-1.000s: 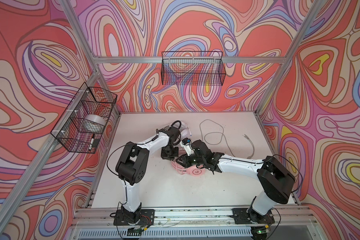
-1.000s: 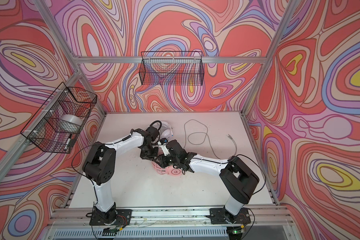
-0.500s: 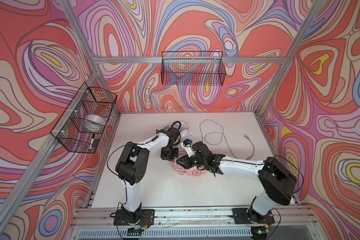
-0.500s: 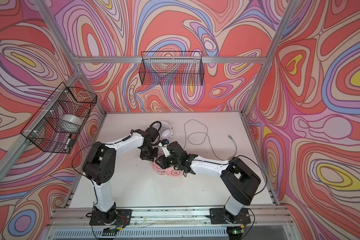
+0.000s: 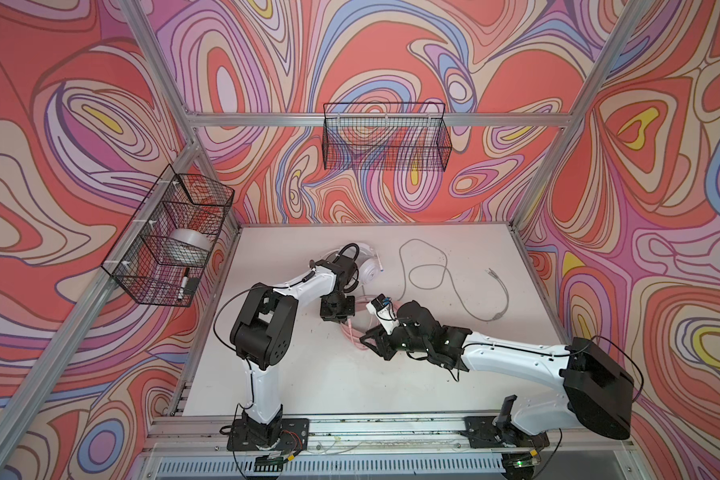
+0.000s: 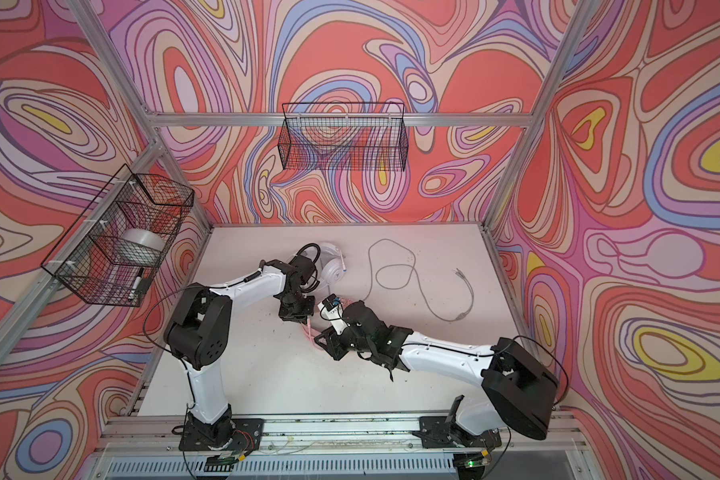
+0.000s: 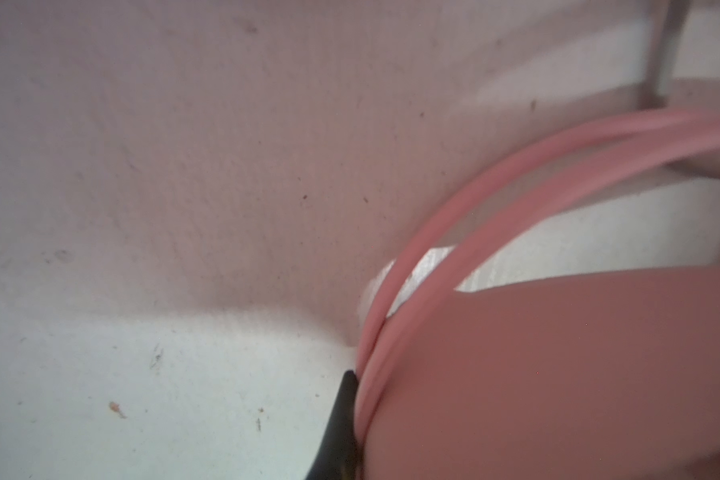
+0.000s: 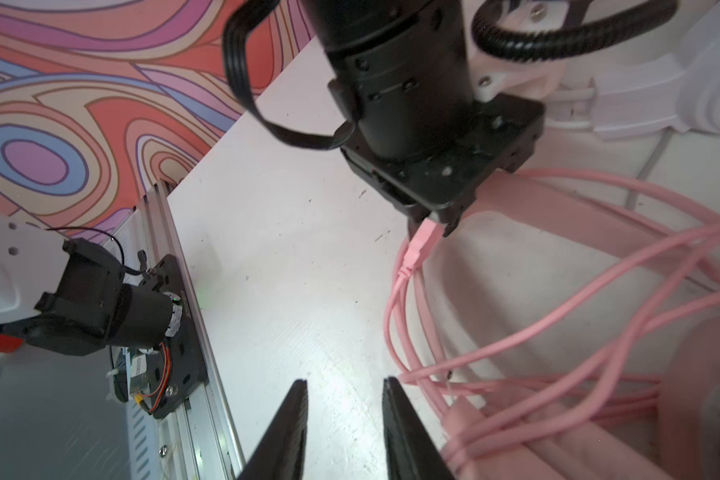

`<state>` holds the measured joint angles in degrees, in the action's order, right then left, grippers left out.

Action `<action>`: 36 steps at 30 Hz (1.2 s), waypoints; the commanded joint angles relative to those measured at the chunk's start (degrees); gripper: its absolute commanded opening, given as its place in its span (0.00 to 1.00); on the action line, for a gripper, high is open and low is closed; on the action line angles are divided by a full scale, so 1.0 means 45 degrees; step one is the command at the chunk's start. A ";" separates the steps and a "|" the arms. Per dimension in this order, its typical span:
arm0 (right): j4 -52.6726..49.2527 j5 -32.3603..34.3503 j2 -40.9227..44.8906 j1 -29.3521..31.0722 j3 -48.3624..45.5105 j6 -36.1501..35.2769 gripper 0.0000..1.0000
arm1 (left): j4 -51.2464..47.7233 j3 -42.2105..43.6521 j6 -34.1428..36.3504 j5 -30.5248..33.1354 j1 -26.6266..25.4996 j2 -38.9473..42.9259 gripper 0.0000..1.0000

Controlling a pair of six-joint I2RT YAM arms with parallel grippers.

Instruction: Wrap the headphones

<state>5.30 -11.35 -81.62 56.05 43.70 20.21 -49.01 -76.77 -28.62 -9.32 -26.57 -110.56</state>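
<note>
On the table (image 5: 308,374), the left gripper (image 8: 431,226) points down with jaws pinched on the pink plug (image 8: 422,243) of the pink headphones (image 8: 703,365), whose cable (image 8: 395,299) loops beside them, while the right gripper (image 8: 345,384) hovers alongside, jaws spread and empty, and the white headphones (image 5: 366,270) lie farther back.
</note>
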 commanded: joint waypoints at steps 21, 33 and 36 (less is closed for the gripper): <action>-0.2573 0.3612 -0.3860 0.1197 0.3192 0.1542 0.27 | 0.0267 0.0437 0.0110 -0.0814 0.0328 -0.0216 0.00; -0.4296 0.4149 -0.4969 0.1177 0.4312 0.2069 0.24 | 0.0384 0.0633 0.0130 -0.0919 0.0431 -0.0190 0.00; -0.4651 0.4137 -0.5171 0.1177 0.4565 0.2109 0.22 | 0.0384 0.0673 0.0130 -0.0917 0.0447 -0.0158 0.00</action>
<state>-9.93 5.30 -102.98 61.28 63.72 28.82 -46.06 -74.54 -28.47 -11.42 -25.32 -110.78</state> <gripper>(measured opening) 0.223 0.082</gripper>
